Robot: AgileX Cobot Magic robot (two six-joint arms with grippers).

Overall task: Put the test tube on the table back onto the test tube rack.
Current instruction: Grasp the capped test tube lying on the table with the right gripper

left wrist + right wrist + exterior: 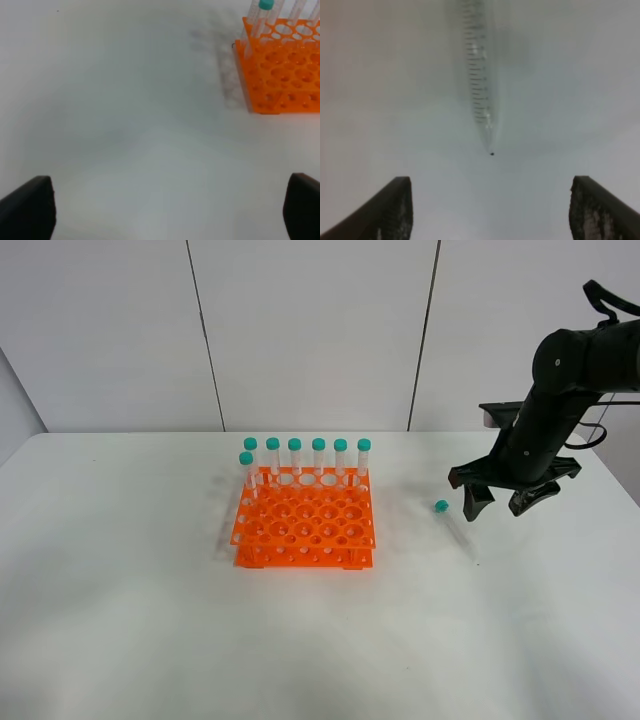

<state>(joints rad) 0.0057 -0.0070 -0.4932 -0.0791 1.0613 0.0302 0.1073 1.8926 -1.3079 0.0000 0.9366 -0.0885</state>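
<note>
The exterior high camera sits raised before the table (120, 620), looking down and across it toward the wall (310, 330), far enough back to hold the whole test tube rack (305, 525). The left wrist camera hangs high over the tabletop, looking between the tips of the left gripper (170, 212) to one corner of that rack. The right wrist camera looks closely down between the tips of the right gripper (490, 210) at the pointed end of the test tube (481, 75), which the high view shows whole.

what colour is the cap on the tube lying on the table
Teal-green. The cap of the loose tube shows best in the high exterior view.
</note>
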